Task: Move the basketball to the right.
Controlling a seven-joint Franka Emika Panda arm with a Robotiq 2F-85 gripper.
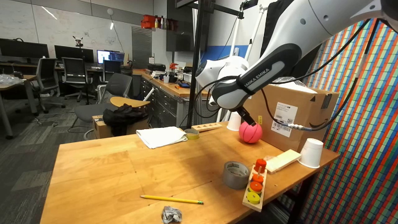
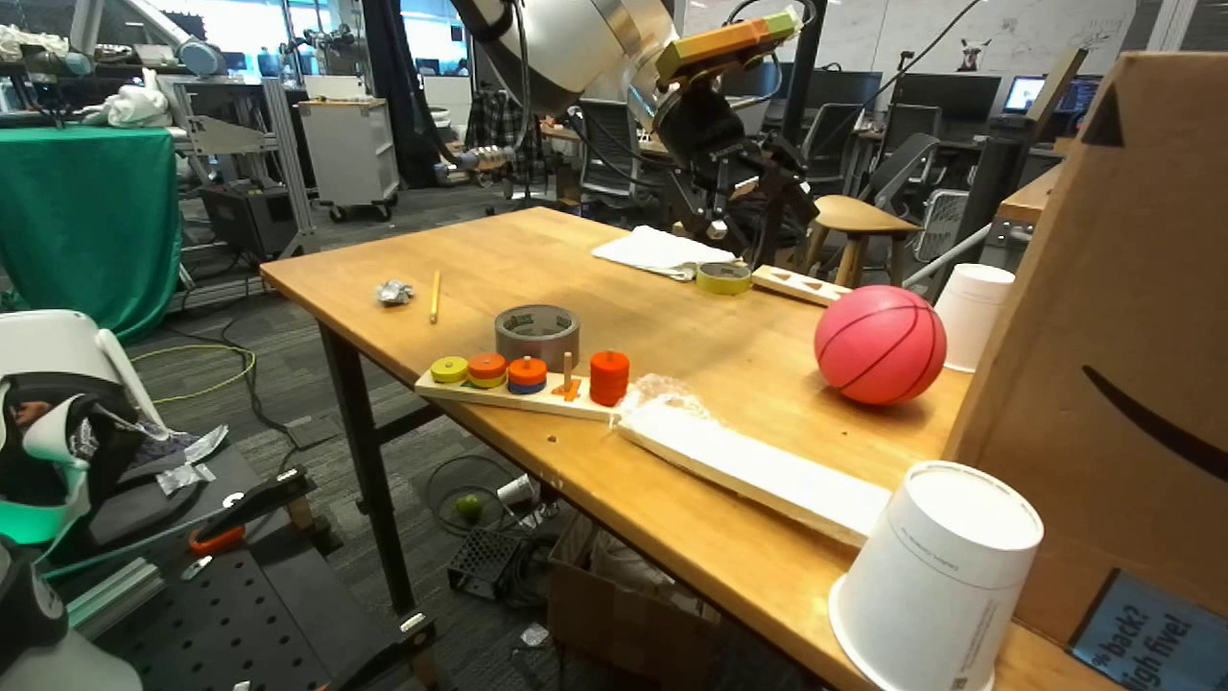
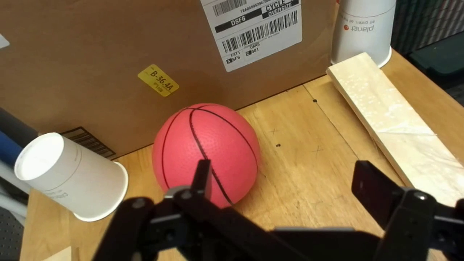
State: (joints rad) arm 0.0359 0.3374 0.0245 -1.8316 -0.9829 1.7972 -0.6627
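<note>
1. Looking through the wrist view, we saw the hand (image 3: pixel 288 181) above the surface (image 3: pixel 297 166), fingers (image 3: pixel 375 186) apart, holding nothing.
2. We found the ball (image 3: pixel 221 145) on that surface, just beside the box (image 3: pixel 101 69) and near a cup (image 3: pixel 79 181).
3. It lay beyond the hand, left of its gap in that view; we judged a shift that way necessary.

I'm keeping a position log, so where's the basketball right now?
In an exterior view, the basketball rests on the table, right of the picture's centre, with the cardboard box to its right and an upturned white cup just behind it.
</note>
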